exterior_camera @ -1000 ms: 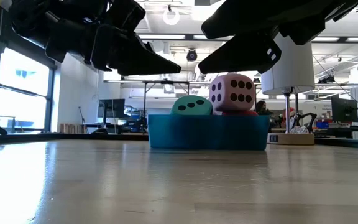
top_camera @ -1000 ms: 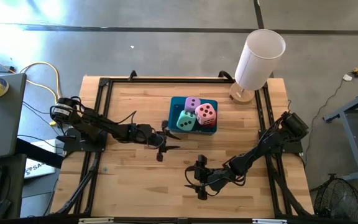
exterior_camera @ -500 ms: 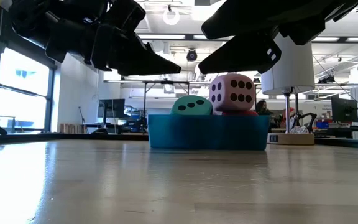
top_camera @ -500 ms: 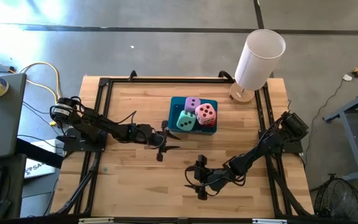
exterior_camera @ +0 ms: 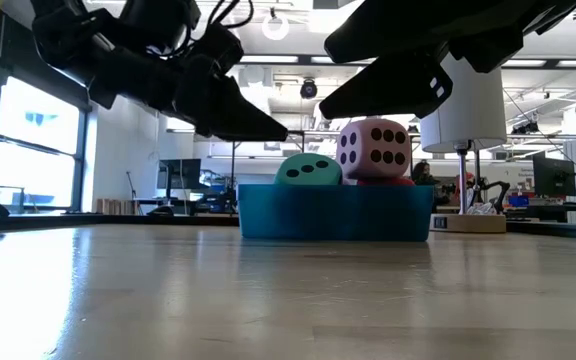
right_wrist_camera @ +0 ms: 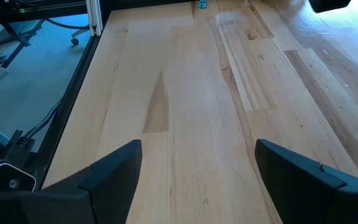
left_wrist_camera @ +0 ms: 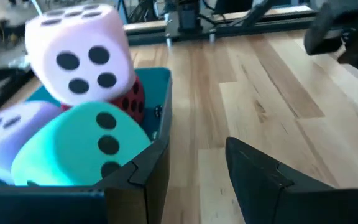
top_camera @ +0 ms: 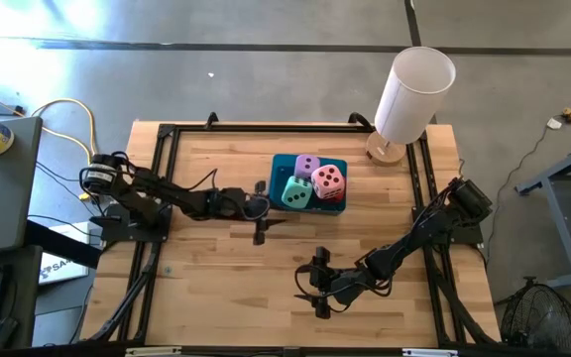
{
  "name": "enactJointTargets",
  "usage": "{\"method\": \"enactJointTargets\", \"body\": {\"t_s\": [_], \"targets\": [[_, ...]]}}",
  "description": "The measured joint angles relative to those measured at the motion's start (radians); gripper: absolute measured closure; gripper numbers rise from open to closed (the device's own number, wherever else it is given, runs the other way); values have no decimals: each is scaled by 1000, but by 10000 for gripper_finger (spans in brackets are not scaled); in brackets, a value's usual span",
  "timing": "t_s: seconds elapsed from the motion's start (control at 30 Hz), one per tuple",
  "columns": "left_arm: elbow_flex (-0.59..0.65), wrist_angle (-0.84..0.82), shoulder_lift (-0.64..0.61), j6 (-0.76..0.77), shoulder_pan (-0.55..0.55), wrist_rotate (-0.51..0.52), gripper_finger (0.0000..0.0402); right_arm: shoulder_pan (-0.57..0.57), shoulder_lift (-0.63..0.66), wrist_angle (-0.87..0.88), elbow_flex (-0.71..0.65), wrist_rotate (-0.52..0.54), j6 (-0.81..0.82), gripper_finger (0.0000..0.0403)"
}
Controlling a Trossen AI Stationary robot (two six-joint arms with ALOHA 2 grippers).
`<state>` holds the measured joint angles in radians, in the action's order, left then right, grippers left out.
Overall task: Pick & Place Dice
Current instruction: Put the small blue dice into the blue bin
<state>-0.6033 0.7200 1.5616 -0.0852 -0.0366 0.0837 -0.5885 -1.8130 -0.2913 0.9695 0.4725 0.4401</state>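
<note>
Left pincer (top_camera: 259,213) hangs just beside the teal tray (top_camera: 276,184), prongs apart and empty. All four dice (top_camera: 310,182) sit piled in that tray, mint one nearest. Right pincer (top_camera: 317,288) (wide apart, empty) waits well away over bare desk (top_camera: 216,288).

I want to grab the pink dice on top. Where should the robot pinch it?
Probably from above, pinching two opposite flat sides of the pink die. It sits highest, tilted on the other dice in the teal tray, so its sides are clear. The left gripper is closest.
</note>
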Motion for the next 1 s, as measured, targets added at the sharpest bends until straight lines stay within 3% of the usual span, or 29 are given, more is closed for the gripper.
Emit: {"method": "enactJointTargets", "body": {"t_s": [0.27, 0.63, 0.83, 1.0], "targets": [[0, -3, 0, 31, 3, -7, 251, 0, 0, 1, 0, -1, 0, 98], [0, -1, 0, 8, -33, -171, 251, 0, 0, 3, 0, -4, -18, 98], [0, -3, 0, 76, -54, -318, 251, 17, 0, 2, 0, -12, -50, 98], [0, -66, -26, 162, -79, -354, 251, 46, 0, -23, 0, -60, -107, 98]]}}
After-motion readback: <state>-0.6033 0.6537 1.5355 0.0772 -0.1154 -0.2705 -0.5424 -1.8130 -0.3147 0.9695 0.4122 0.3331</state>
